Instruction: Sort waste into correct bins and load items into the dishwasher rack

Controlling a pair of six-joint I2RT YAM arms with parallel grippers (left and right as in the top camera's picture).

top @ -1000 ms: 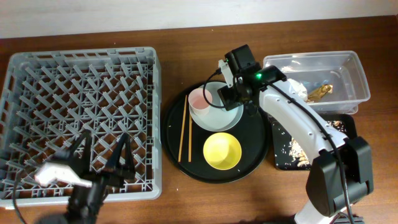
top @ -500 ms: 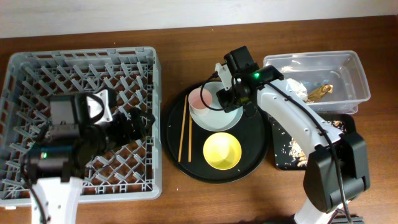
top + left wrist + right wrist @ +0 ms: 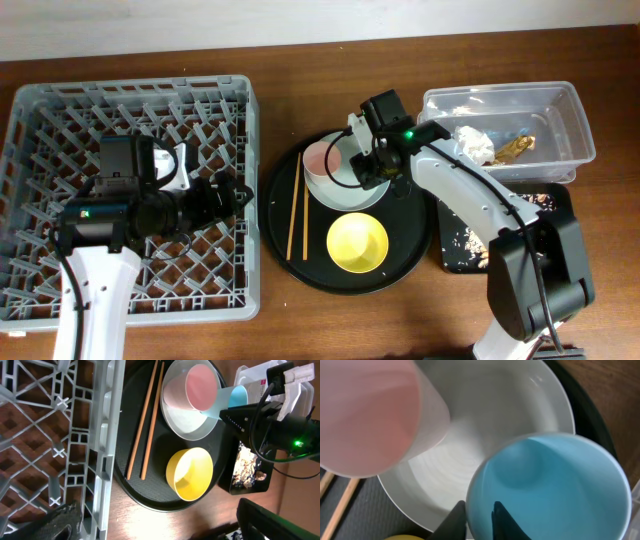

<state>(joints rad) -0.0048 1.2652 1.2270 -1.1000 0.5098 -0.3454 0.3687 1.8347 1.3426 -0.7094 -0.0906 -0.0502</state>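
My right gripper [image 3: 479,521] is shut on the rim of the small blue cup [image 3: 550,490], which sits above the pale plate [image 3: 485,420] next to the pink cup [image 3: 365,415]. The left wrist view shows the blue cup [image 3: 235,396], pink cup [image 3: 200,387], plate [image 3: 187,425], yellow bowl [image 3: 192,472] and two chopsticks [image 3: 145,425]. My left gripper [image 3: 225,195] is open and empty over the right part of the grey dishwasher rack [image 3: 60,120]. The overhead view shows the plate [image 3: 345,185], pink cup [image 3: 320,160], yellow bowl [image 3: 357,242] and chopsticks [image 3: 296,205].
The dishes stand on a big round black tray [image 3: 410,245]. The clear tub [image 3: 565,110] at right holds a white tissue [image 3: 475,142] and a gold wrapper [image 3: 515,148]. The black rectangular tray [image 3: 558,200] below it holds crumbly scraps [image 3: 480,245].
My left arm has swung down from the rack's front edge to over its right part, pointing at the round tray. My right gripper has shifted slightly toward the front over the plate.
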